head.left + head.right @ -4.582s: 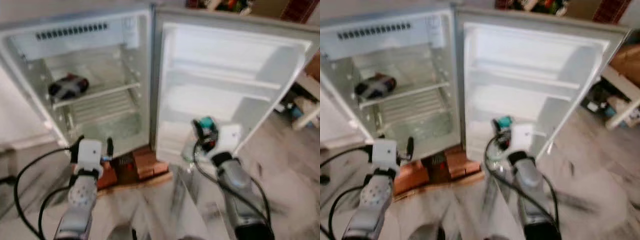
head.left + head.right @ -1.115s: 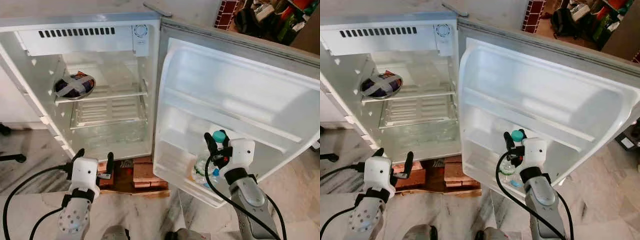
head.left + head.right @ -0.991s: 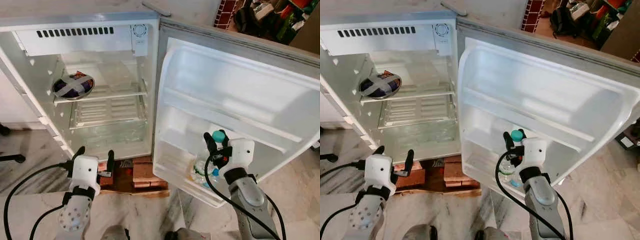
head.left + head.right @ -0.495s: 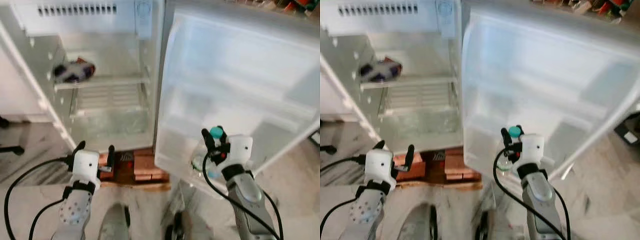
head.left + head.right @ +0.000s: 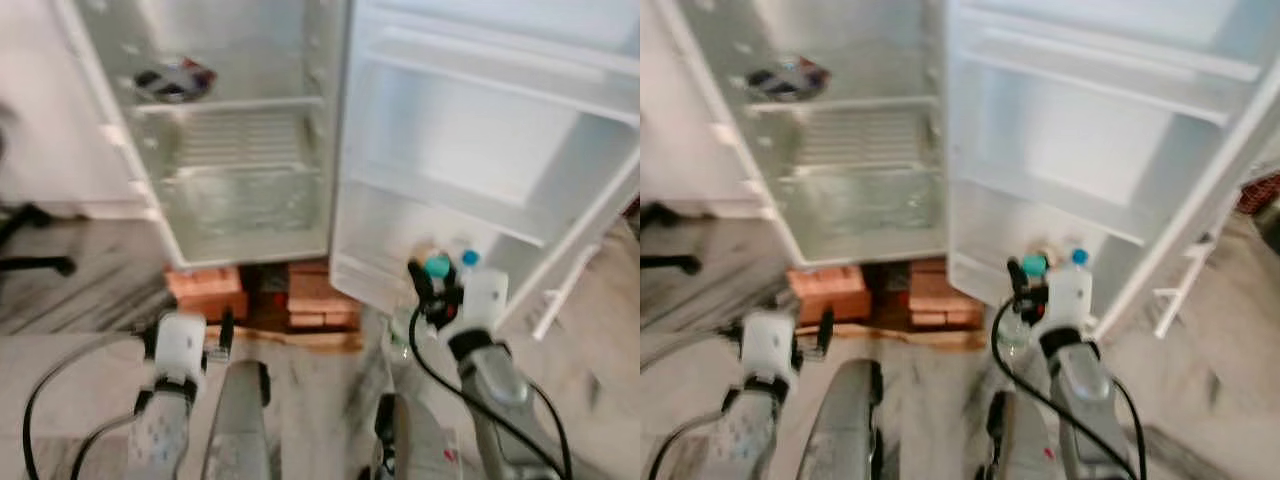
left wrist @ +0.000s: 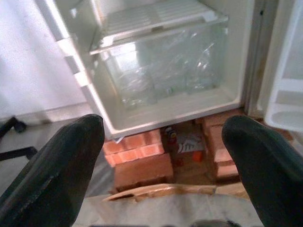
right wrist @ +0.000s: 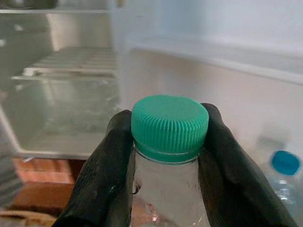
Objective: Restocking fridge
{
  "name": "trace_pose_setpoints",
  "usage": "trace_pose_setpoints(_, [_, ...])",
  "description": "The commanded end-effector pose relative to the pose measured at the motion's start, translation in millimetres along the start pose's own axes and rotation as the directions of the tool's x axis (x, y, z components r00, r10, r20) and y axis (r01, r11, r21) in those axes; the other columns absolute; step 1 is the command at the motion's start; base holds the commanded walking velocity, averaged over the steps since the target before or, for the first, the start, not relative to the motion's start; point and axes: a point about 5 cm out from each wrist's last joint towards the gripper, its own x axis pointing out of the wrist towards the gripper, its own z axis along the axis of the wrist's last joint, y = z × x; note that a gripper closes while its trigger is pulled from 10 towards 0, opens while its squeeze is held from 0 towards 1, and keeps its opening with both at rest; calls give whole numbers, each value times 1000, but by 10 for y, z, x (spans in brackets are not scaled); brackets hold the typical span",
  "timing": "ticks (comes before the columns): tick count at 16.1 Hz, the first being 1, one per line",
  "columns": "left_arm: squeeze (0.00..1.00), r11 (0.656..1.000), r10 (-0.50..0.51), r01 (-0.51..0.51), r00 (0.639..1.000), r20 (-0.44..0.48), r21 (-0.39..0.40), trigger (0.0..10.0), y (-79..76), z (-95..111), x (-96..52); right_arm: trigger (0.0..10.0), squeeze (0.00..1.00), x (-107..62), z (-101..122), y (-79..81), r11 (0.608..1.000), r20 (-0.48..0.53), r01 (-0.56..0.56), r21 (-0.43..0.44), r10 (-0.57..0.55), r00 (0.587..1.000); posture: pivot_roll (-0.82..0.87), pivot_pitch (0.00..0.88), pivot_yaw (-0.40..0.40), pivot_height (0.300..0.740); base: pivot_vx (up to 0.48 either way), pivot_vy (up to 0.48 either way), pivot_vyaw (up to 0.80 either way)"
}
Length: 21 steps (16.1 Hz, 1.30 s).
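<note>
My right gripper is shut on a clear water bottle with a green cap, holding it by the neck just in front of the open fridge door's bottom shelf. The black fingers press the bottle from both sides. A second bottle with a blue cap and another bottle top stand in that door shelf. My left gripper hangs low and open, facing the fridge's clear bottom drawer. A bowl with a dark packet in it sits on the upper wire shelf.
The fridge stands on red bricks and a wooden board. Its door is swung wide to the right. A black chair base is at the left. Marbled floor lies below.
The camera has dropped and shifted, so the fridge sits higher in view. My right gripper still holds the green-capped bottle by the door shelf. The left gripper stays low and open.
</note>
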Motion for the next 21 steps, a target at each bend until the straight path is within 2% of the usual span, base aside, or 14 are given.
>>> trace_pose_setpoints(1, [0,1000,-6,5,998,58,16,10000,-2,140,100,10000,0,51,110,-3,1000,58,5,1,-5,998,105,96,-52,601,0,0,0])
trace_pose_setpoints(6, [0,1000,-19,18,998,57,13,10000,-41,137,109,10000,0,79,121,-58,999,72,37,5,-37,997,106,112,-43,601,0,0,0])
trace_pose_setpoints(10, [0,999,-32,31,997,75,14,10000,-48,172,162,10000,0,118,145,-33,1000,87,29,7,-29,996,105,108,-41,601,0,0,0])
trace_pose_setpoints(21, [0,1000,-29,29,997,76,4,10000,-56,162,185,10000,0,141,134,87,997,79,-65,45,61,995,102,106,-44,601,356,0,0])
